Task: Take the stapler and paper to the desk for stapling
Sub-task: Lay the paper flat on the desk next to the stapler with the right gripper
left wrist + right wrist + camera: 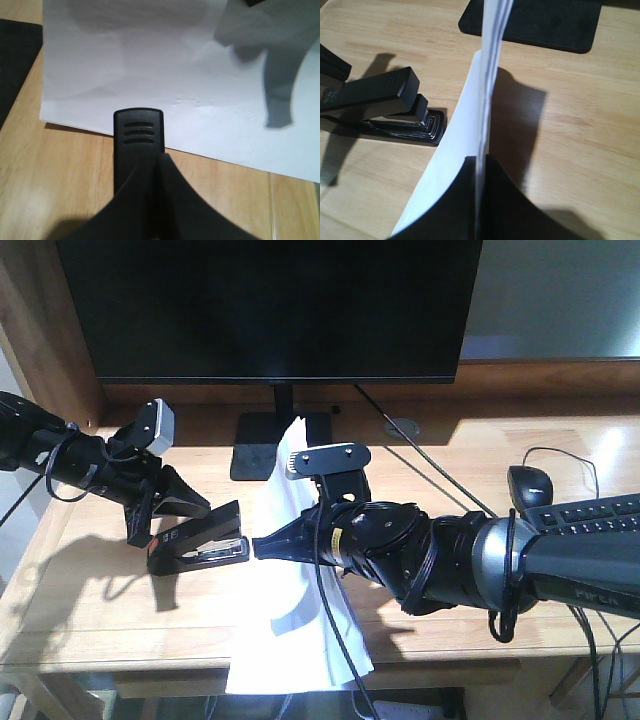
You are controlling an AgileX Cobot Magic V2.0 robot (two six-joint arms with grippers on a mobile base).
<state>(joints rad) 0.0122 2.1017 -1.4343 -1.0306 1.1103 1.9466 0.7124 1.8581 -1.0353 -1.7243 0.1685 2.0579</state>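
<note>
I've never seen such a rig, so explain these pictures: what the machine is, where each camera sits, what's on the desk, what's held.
It is a robot with a left arm and a right arm. The wide view looks forward over both; the other two come from cameras on each wrist. On the desk stand a monitor, a keyboard and a mouse. The right gripper is shut on the paper, holding it on edge. The stapler lies on the desk; the left gripper looks closed over its top arm, but whether it pinches the stapler is unclear.
</note>
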